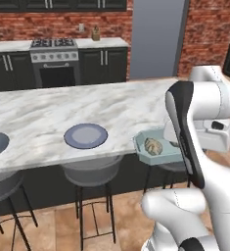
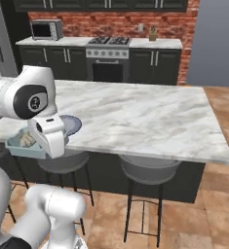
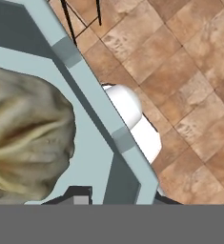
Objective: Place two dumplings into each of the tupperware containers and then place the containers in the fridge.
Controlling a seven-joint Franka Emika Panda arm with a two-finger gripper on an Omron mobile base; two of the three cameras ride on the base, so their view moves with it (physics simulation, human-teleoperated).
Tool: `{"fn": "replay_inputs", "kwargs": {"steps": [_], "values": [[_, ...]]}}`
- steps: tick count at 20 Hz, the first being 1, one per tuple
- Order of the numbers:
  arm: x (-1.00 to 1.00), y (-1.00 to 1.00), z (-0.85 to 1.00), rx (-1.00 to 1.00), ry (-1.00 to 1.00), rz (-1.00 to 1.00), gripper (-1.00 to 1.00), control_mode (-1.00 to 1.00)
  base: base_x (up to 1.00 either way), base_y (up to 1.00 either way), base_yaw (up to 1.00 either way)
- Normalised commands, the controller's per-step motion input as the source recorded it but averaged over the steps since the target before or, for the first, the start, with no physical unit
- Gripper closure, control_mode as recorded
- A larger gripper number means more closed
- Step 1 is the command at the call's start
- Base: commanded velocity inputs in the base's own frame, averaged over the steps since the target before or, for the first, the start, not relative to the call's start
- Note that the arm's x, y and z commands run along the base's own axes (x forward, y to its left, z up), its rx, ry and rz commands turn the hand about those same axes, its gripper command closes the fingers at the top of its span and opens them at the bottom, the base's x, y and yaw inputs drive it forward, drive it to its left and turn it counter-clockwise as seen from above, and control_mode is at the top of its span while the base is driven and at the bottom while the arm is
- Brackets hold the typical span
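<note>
As gripper (image 3: pixel 116 200) apparently clamps container (image 1: pixel 158 153), arm bends.

The island counter (image 1: pixel 48 112) has a smooth, pale marble-look top with grey veining. The container (image 1: pixel 147 156) at its front edge is pale teal plastic, matt and smooth. The dumpling (image 1: pixel 153 145) in it looks like creased, dull beige dough. The round plate (image 1: pixel 85 136) is matt blue-grey. Brown stone-look tiles cover the floor (image 3: pixel 194 71); the back wall (image 1: pixel 48 24) is rough red brick.
</note>
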Motion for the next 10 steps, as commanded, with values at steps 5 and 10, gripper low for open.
{"fn": "replay_inputs", "kwargs": {"steps": [5, 10], "values": [[0.00, 0.00, 0.00, 0.00, 0.00, 0.00, 1.00, 1.00, -0.84, 1.00, 0.04], [0.00, 0.00, 0.00, 0.00, 0.00, 0.00, 1.00, 1.00, -0.54, 1.00, 0.05]]}}
